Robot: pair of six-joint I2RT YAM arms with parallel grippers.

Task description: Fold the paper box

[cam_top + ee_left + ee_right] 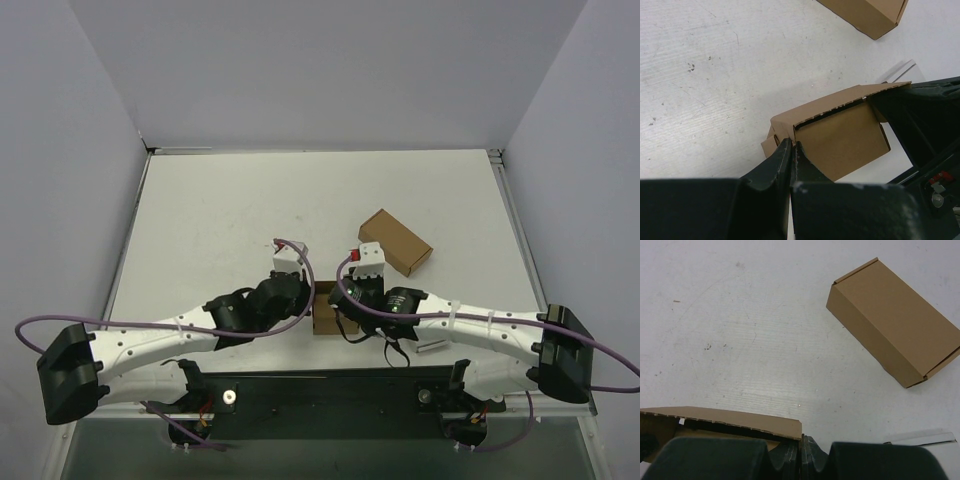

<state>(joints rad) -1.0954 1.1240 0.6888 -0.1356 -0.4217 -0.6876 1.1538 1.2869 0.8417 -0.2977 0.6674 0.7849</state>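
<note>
Paper box (840, 140) hung between the arms, left claw (791, 150) clenched on one corner, right claw (802, 450) clenched on its flap edge.

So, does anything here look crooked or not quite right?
Yes. The small paper box between the two arms isn't closed. Its top flap stands ajar, with a dark gap under its front edge. The longer carton beyond it lies at a slant, though it looks undamaged.
</note>
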